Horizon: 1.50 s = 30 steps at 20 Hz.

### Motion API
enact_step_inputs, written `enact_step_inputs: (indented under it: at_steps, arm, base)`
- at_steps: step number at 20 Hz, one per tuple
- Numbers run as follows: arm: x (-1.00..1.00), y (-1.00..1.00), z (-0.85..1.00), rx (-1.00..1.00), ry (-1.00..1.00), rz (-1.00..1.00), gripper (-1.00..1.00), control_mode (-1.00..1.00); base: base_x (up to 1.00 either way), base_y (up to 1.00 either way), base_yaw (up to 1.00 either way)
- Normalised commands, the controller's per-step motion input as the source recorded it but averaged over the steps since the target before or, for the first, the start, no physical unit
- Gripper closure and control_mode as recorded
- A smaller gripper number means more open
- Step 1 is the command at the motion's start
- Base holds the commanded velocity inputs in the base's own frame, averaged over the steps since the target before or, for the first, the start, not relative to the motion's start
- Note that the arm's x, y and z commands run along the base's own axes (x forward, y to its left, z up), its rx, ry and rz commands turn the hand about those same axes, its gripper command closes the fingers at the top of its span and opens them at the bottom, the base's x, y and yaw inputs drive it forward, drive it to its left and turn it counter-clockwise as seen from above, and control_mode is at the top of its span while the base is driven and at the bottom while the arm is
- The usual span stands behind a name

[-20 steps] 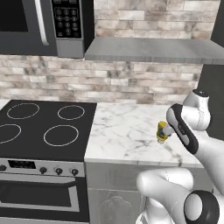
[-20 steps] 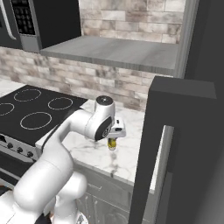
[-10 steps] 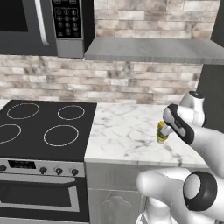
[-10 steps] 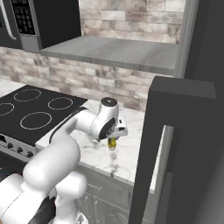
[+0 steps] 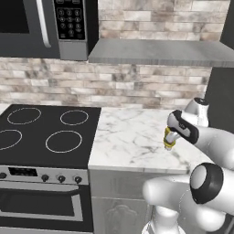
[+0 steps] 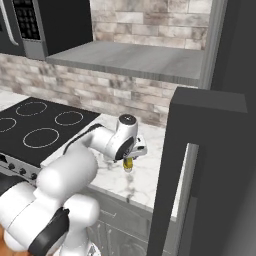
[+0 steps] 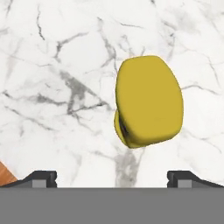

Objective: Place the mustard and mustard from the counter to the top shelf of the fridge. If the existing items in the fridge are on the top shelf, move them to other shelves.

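A short dark-yellow mustard bottle stands upside down on the white marble counter, near its right end. My gripper hangs directly over it, pointing down, and is open. In the hand view the bottle's rounded yellow base sits just right of centre, above the gripper. The two fingertips stand far apart at the bottom corners and touch nothing. From the right base view the bottle peeks out under the hand. The dark grey fridge stands just right of the counter.
A black stovetop with oven knobs lies left of the counter. A microwave and a grey hood ledge hang above. The brick wall backs the counter. The fridge's dark door edge juts out close to the arm.
The hand has shifted slightly left and lower over the mustard, and the arm's elbow has swung. The bottle stays in place and the jaws stay wide.
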Motion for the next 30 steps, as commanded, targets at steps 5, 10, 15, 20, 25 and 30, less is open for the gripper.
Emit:
enact_step_inputs:
  at_steps: [5, 10, 15, 20, 25, 30]
  arm:
    - [0.25, -0.04, -0.14, 0.00, -0.04, 0.01, -1.00, -1.00]
    - [0.17, -0.12, -0.08, 0.04, -0.02, 0.00, -1.00, -1.00]
    - [0.01, -0.10, -0.01, 0.05, 0.00, 0.00, -1.00, -1.00]
    - [0.00, 0.00, 0.00, 0.01, 0.00, 0.00, -1.00, -1.00]
    - [0.02, 0.00, 0.00, 0.02, 0.00, 0.00, -1.00, -1.00]
    - [0.04, 0.00, 0.00, 0.00, 0.00, 0.00, -1.00, -1.00]
  base:
    - [0.00, 0.00, 0.00]
    - [0.00, 0.00, 0.00]
    - [0.00, 0.00, 0.00]
    - [0.00, 0.00, 0.00]
    - [0.00, 0.00, 0.00]
    - [0.00, 0.00, 0.00]
